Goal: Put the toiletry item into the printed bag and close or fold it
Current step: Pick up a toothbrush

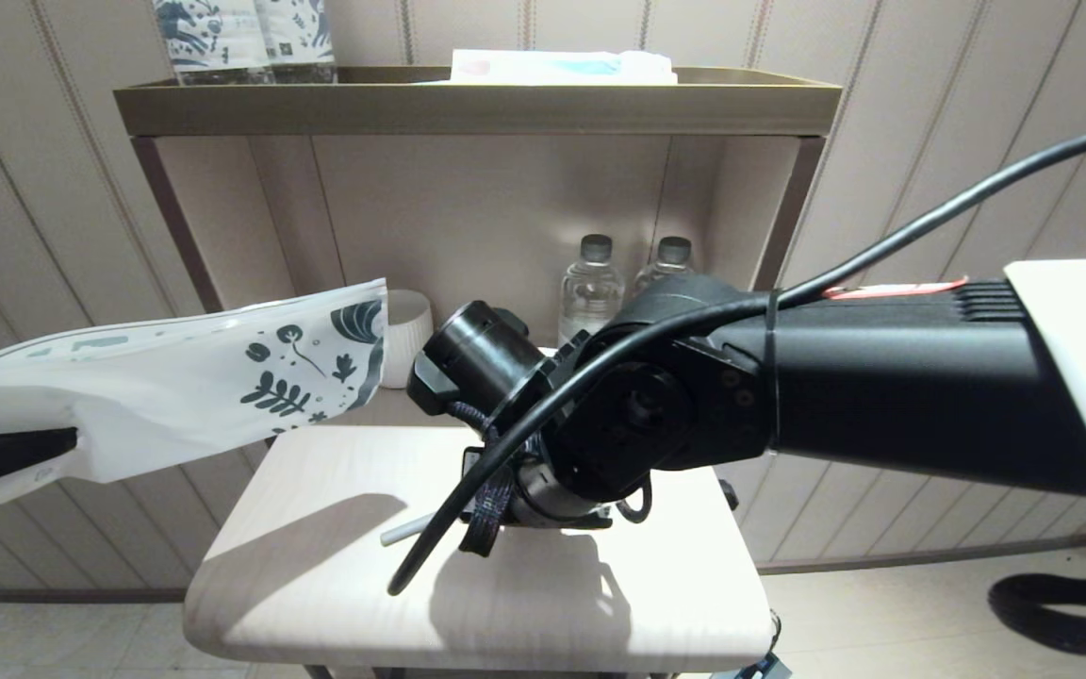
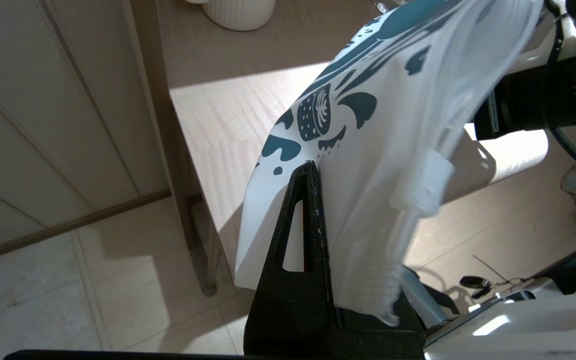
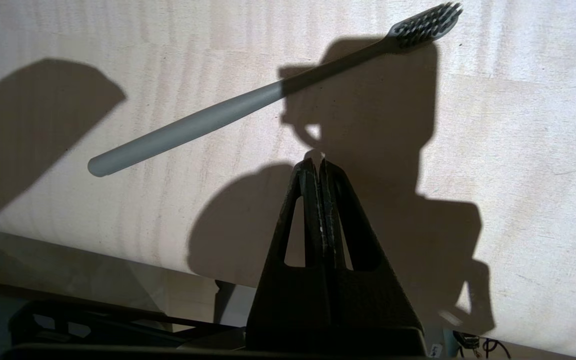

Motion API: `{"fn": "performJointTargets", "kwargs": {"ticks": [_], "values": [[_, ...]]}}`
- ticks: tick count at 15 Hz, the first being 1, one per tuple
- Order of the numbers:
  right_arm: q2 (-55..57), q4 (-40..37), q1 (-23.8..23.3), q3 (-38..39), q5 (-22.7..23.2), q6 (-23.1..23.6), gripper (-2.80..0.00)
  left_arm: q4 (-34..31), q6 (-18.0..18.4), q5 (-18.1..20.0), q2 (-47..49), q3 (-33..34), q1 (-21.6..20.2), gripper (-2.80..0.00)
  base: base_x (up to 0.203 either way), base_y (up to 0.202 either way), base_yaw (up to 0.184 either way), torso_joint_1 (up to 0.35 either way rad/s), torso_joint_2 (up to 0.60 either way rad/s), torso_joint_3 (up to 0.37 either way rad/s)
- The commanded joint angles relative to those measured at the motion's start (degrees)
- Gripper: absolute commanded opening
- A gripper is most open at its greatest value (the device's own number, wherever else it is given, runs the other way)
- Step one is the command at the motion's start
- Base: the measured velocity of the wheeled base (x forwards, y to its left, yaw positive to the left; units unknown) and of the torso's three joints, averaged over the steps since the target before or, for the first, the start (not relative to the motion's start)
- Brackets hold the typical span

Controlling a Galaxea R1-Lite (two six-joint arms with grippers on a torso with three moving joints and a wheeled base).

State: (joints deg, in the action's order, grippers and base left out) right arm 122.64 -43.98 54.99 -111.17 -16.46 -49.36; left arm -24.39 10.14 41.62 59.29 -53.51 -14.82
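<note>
On the pale wooden table (image 1: 317, 585) lies the toothbrush (image 3: 228, 112), flat, its handle end poking out from under the right arm. Just above the table hangs the right gripper (image 3: 320, 167), fingers pressed together on nothing, their tips a little short of the toothbrush. Off the table's left edge, the left gripper (image 2: 313, 172) pinches the printed bag (image 1: 175, 382) at its plain end, holding it in the air with the leafy end reaching over the table's back corner.
</note>
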Motion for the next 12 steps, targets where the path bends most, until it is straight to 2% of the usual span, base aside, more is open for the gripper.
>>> {"fn": "performJointTargets", "kwargs": {"ticks": [1,3,12], "values": [[-0.21,-0.24,-0.40,-0.02,-0.15,-0.30,-2.80,-0.13,0.05,0.24,0.66,0.09,-0.03,-2.80,0.000,0.000,0.000,0.000,0.00,0.000],[-0.55,-0.46,-0.41,-0.02,-0.13,-0.30,-2.80,-0.11,0.05,1.28,0.74,0.07,-0.03,-2.80,0.000,0.000,0.000,0.000,0.00,0.000],[-1.82,-0.89,-0.23,1.40,-0.54,-0.12,-2.80,-0.40,0.05,1.45,0.12,0.16,-0.03,-2.80,0.000,0.000,0.000,0.000,0.00,0.000]]}}
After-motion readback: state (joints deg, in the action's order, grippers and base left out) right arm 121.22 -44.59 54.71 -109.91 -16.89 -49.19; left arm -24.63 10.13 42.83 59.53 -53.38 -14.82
